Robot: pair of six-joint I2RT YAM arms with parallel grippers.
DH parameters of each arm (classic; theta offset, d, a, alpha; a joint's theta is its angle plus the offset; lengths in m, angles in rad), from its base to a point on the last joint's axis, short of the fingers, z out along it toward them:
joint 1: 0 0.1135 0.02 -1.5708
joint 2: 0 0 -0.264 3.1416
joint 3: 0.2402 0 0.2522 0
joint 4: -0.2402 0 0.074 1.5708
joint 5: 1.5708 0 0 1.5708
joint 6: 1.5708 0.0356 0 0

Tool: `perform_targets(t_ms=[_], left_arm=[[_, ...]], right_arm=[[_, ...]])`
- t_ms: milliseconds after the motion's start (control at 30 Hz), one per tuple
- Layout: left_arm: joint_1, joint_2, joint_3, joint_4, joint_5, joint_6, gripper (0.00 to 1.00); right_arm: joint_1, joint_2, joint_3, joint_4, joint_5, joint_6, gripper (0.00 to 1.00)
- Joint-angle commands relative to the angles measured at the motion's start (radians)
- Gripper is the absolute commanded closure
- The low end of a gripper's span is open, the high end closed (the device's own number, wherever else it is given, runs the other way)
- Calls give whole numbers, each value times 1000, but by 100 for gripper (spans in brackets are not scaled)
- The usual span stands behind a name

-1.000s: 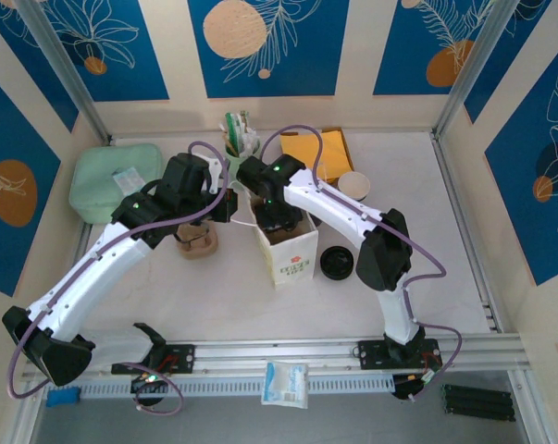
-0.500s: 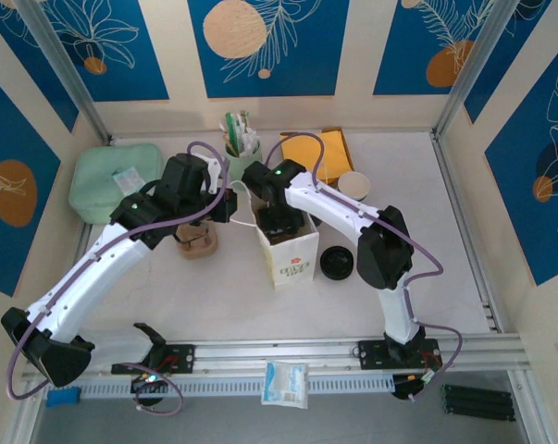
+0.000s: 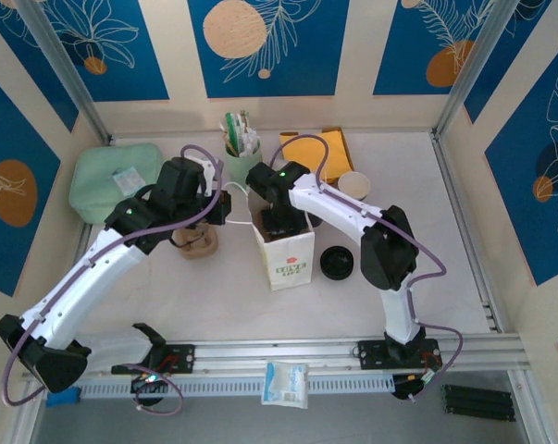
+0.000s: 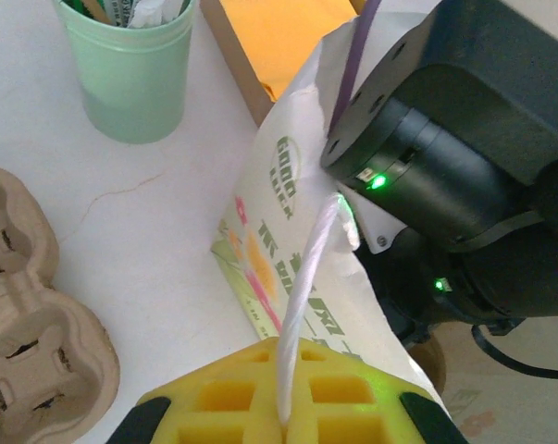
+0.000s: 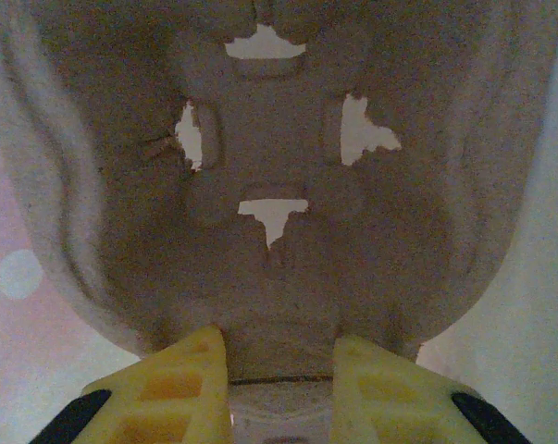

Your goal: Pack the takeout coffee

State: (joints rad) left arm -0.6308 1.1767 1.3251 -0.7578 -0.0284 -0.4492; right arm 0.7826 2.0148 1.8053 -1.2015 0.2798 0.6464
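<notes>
A white paper bag (image 3: 291,259) (image 4: 288,203) stands upright at the table's middle. My left gripper (image 3: 230,205) (image 4: 283,412) is shut on its white twisted handle (image 4: 306,296) and holds that side up. My right gripper (image 3: 277,222) (image 5: 279,370) reaches down into the bag's mouth. Its yellow fingers are closing on the wall of a brown moulded-pulp cup carrier (image 5: 279,185), whose well has cross-shaped slots. The takeout coffee (image 3: 355,184), a paper cup with a white rim, stands on the table right of the bag, away from both grippers.
A second pulp carrier (image 3: 197,242) (image 4: 29,314) lies left of the bag. A black lid (image 3: 337,263) sits to the bag's right. A green cup of utensils (image 3: 239,148) (image 4: 135,65), an orange envelope (image 3: 317,153) and a green pad (image 3: 112,180) line the back.
The right gripper has shifted a little further over and into the bag. The left arm has edged slightly left while keeping hold of the handle.
</notes>
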Motion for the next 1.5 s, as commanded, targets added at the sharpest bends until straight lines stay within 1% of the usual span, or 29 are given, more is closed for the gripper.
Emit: perform_targets(t_ms=[0, 200, 367, 400, 467, 933, 1167, 1367, 1400, 1467], left_arm=[[-10, -30, -22, -31, -29, -22, 100], [-9, -44, -35, -40, -51, -31, 100], [-10, -37, -36, -50, -51, -33, 100], [-10, -37, -38, -51, -53, -35, 100], [-10, -38, -42, -51, -56, -37, 100], [-10, -61, -38, -39, -73, -46, 100], [-10, -70, -37, -29, -73, -46, 100], [-10, -78, -40, -8, -47, -43, 100], [-9, -79, -44, -2, -40, -42, 100], [-10, -81, -48, 6, -29, -38, 100]], right_arm=[[-9, -46, -20, -5, -26, 29, 76], [-11, -62, -36, 16, -28, 33, 76], [-8, -101, -72, 79, -53, 28, 77], [-8, -107, -78, 86, -56, 28, 79], [-9, -117, -91, 98, -62, 30, 81], [2, -57, -76, 45, -61, 19, 81], [10, -36, -87, 48, -57, 24, 82], [10, -15, -90, 53, -60, 26, 82], [13, -10, -90, 55, -62, 26, 85], [12, -3, -92, 58, -68, 27, 85]])
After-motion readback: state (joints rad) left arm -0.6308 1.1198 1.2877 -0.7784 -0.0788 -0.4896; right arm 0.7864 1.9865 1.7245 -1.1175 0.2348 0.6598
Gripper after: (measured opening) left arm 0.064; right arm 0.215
